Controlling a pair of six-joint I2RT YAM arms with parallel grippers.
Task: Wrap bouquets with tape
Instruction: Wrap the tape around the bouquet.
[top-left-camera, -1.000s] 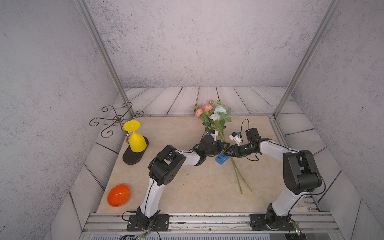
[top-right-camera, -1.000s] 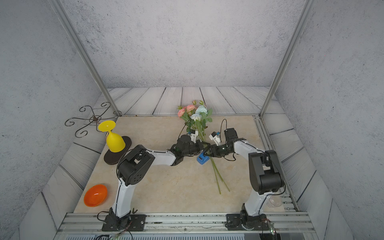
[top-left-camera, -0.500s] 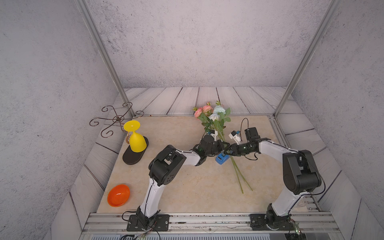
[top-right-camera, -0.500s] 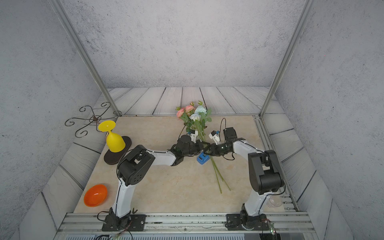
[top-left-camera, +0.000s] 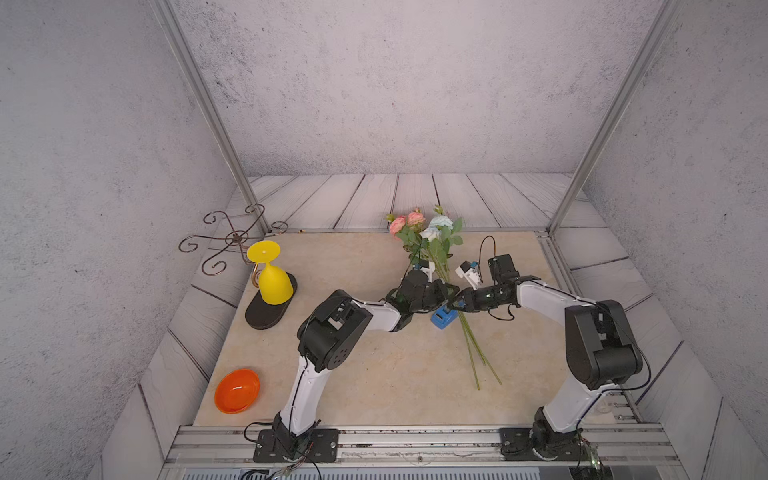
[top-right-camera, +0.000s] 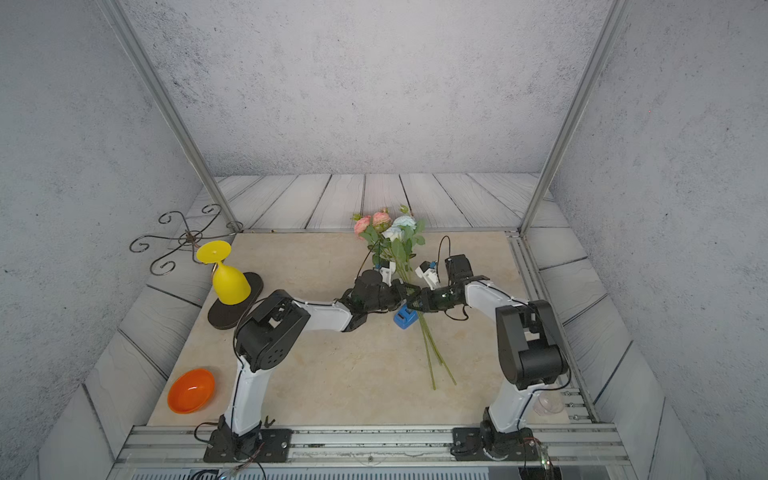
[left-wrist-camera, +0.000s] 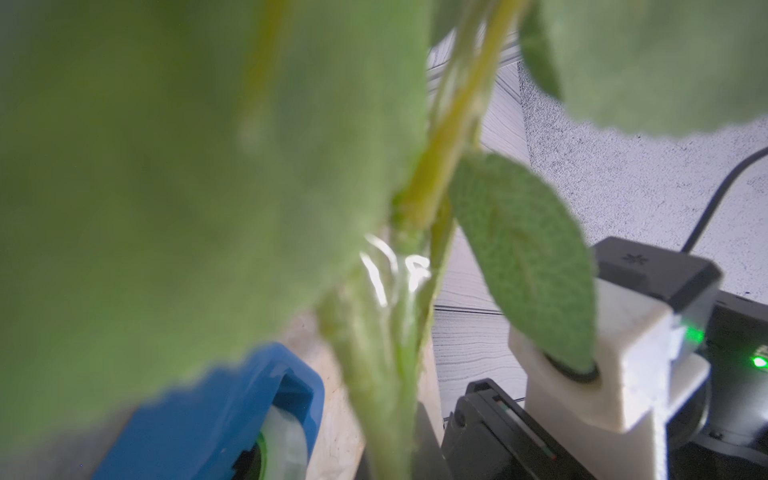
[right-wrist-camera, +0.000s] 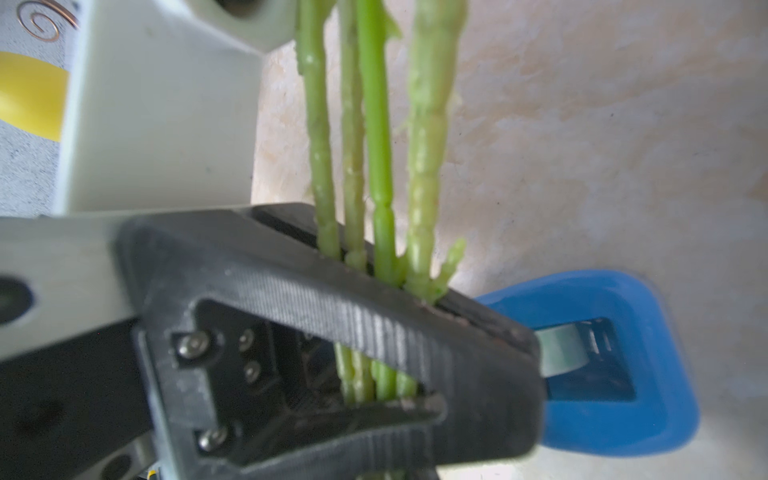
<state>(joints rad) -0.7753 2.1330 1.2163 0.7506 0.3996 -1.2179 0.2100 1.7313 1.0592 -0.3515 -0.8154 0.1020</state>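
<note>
At the lower left of both top views an orange bowl (top-left-camera: 237, 390) sits mouth up, glossy inside. Above it, at mid left, a yellow goblet (top-left-camera: 272, 278) stands upside down on a dark oval mat (top-left-camera: 266, 316), with a wire scroll stand (top-left-camera: 232, 239) to its upper left. At centre, the blue tape dispenser (top-left-camera: 442, 319) rests on the table. In the right wrist view a pale tape roll (right-wrist-camera: 559, 353) sits in its well.

The left gripper (top-left-camera: 444, 291) is clamped on the bouquet (top-left-camera: 430, 241) at mid-stem, just above the dispenser in the frame. In the right wrist view 4 green stalks pass between its closed jaws. The pink and pale blue-white blooms show at upper centre, and the stems run down to the lower right of centre. In the left wrist view a clear shiny film glints across the stems. The right gripper (top-left-camera: 456, 302) meets the stems from the right, tip to tip with the left one. I cannot tell whether its jaws are closed.

The tabletop (top-left-camera: 374, 374) is beige and stone-look. It is framed by a grey plank border (top-left-camera: 374, 199), grey speckled walls (top-left-camera: 395, 83), 2 metal posts (top-left-camera: 199, 104) and a rail (top-left-camera: 415, 440) along the bottom edge.
</note>
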